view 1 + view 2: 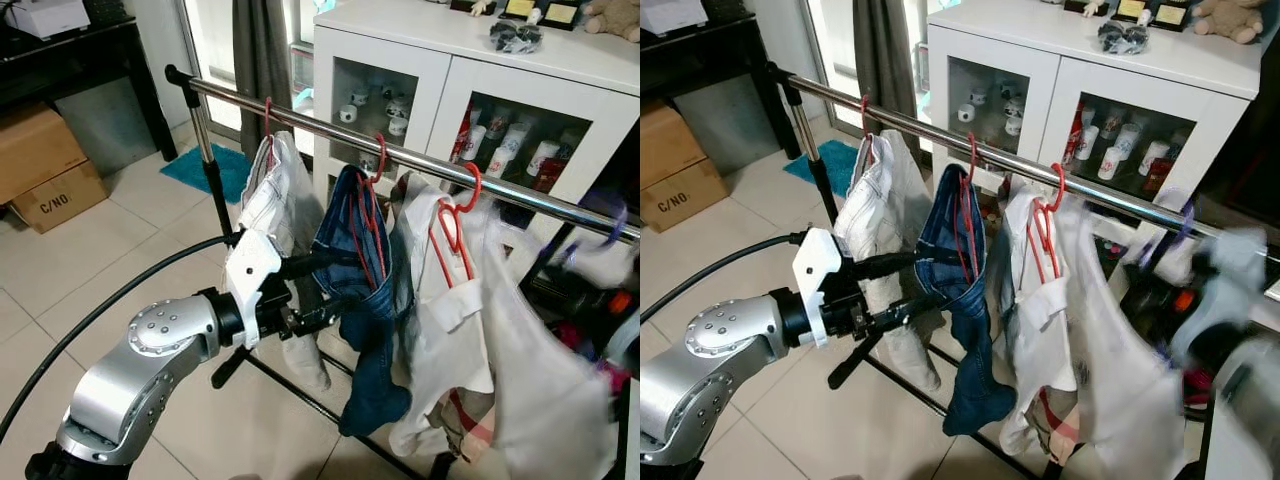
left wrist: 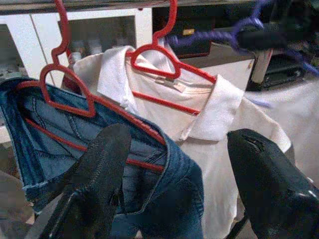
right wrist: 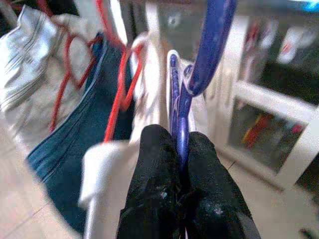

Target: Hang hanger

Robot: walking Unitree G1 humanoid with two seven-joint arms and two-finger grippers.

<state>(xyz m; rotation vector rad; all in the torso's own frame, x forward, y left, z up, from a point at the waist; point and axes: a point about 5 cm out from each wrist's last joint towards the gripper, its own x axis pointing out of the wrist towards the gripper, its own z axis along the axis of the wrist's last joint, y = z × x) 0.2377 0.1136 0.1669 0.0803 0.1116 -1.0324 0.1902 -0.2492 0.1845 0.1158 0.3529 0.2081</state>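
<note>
We hold the blue hanger (image 3: 192,74) in the right gripper (image 3: 182,149), fingers clamped on its neck just below the hook, which rises straight up and away from the fingertips. A white garment (image 1: 1110,340) hangs from it at the right of the rack.

The rail (image 1: 420,160) runs from its far-left end post, sloping down in view toward the near right in front of the white cabinet (image 1: 450,70). Three red hangers already sit on it: one with a pale garment (image 1: 275,200) nearest the post, one with jeans (image 1: 365,300) mid-rail, one with a white collared shirt (image 1: 440,300) further right.

The relation that matters: in the right eye view the blue hook (image 1: 1172,225) shows as a smear at rail height, right of the third red hanger (image 1: 1050,215), where the rail is bare. Blur is heavy there, so we cannot say whether the hook is over the rail or just short of it. Judgement: the hanger's plane should cross the rail, with the hook lifted above it and lowered on.

The left gripper (image 2: 174,164) is spread wide, holding nothing, just beside the jeans near the rail's middle. The right arm is nearer the free stretch.
</note>
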